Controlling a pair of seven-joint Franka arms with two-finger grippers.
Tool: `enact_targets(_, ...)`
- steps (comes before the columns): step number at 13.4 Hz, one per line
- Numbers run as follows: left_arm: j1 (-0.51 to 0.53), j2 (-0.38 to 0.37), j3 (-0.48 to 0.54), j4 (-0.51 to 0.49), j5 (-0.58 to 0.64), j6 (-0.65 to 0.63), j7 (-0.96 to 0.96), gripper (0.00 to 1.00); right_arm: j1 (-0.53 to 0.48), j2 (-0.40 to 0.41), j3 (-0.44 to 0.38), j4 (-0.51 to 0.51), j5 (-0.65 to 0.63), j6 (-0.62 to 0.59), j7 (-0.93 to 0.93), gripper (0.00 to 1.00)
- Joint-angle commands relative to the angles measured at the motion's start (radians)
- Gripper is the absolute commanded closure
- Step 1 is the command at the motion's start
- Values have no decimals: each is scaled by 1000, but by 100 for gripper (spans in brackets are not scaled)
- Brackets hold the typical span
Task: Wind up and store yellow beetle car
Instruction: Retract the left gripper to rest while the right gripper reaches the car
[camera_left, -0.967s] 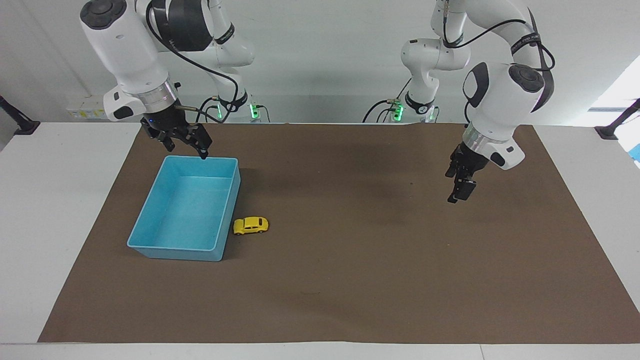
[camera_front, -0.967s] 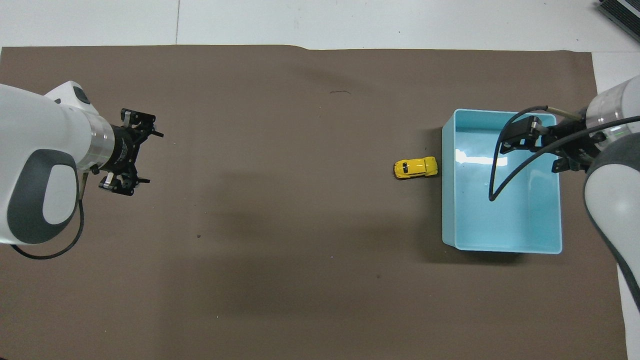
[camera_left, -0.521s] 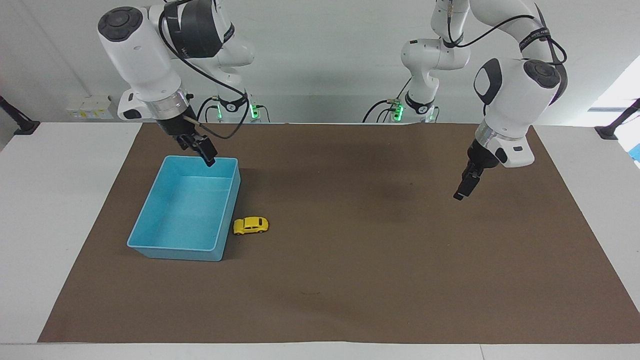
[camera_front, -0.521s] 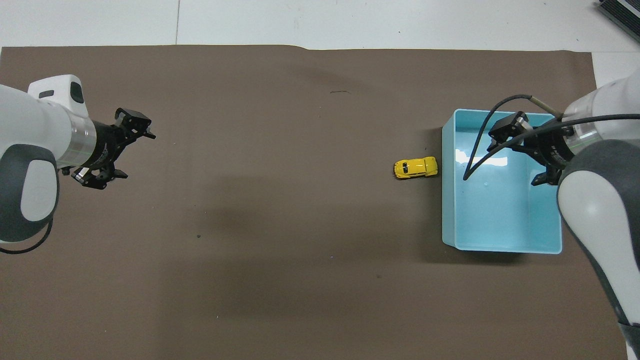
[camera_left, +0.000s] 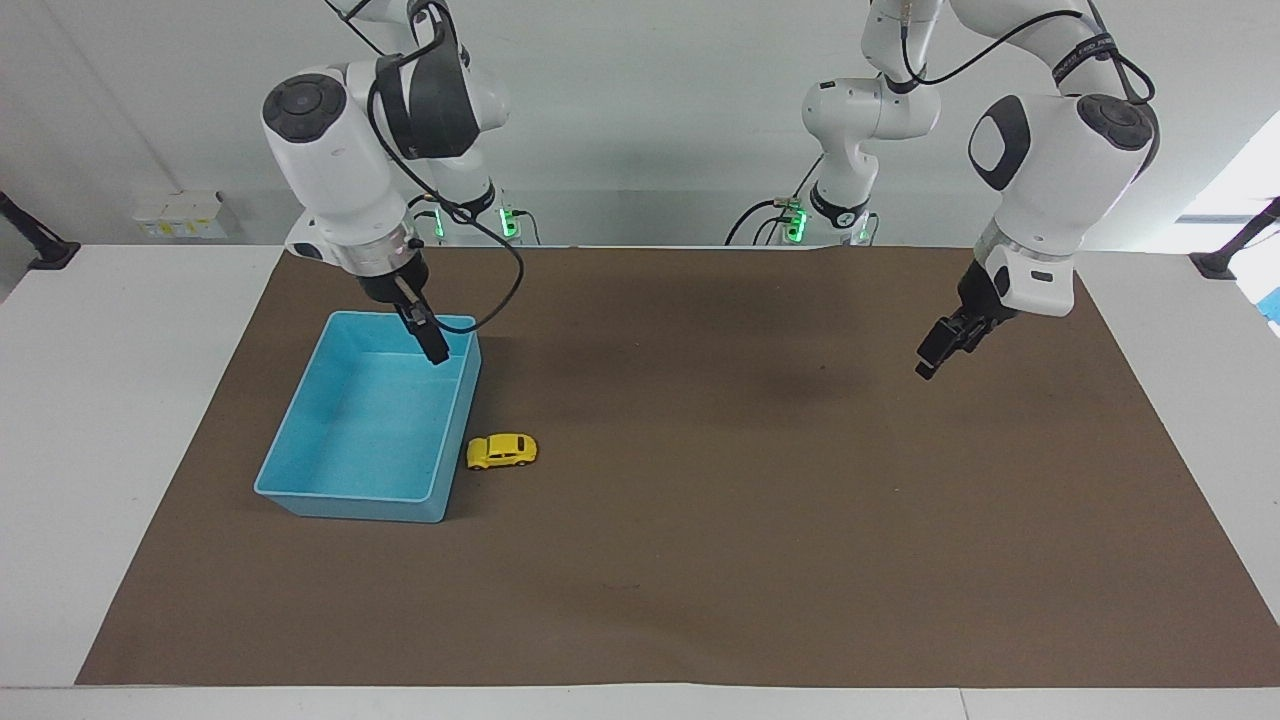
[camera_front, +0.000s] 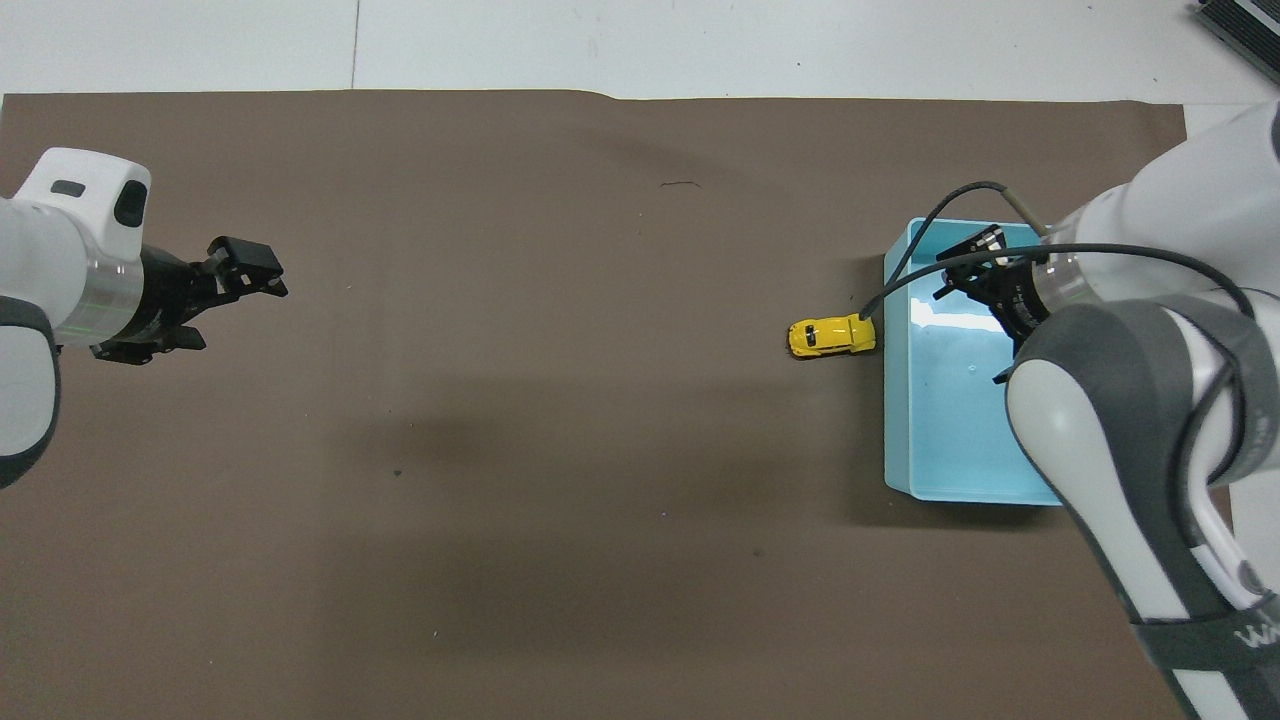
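The yellow beetle car (camera_left: 501, 451) sits beside the blue bin (camera_left: 300, 470). The right gripper (camera_left: 434, 346) hangs over the bin with fingers released and empty. The left gripper (camera_left: 935, 352), also released, is well apart.

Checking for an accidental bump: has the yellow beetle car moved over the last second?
No. The yellow beetle car still sits on the mat beside the blue bin, at the same spot along its wall.

Both arms are raised with wrists angled downward, the left end effector (camera_left: 930, 358) hanging in the air at its own end of the desk (camera_left: 760, 560) and the right end effector (camera_left: 432, 342) high at its end, each empty with fingers apart.
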Motion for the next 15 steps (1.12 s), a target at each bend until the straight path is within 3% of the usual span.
enact_targets(1, 21, -16, -10, 8, 60, -42, 191, 0, 32, 21, 8, -9, -60, 38, 167, 0)
enact_targets(6, 21, -24, -9, 50, 88, -127, 439, 0, 58, 49, 8, -65, -90, 164, 318, 0)
enact_targets(15, 17, -24, -10, 248, 88, -347, 458, 0, 94, 182, 8, -93, -145, 328, 564, 0)
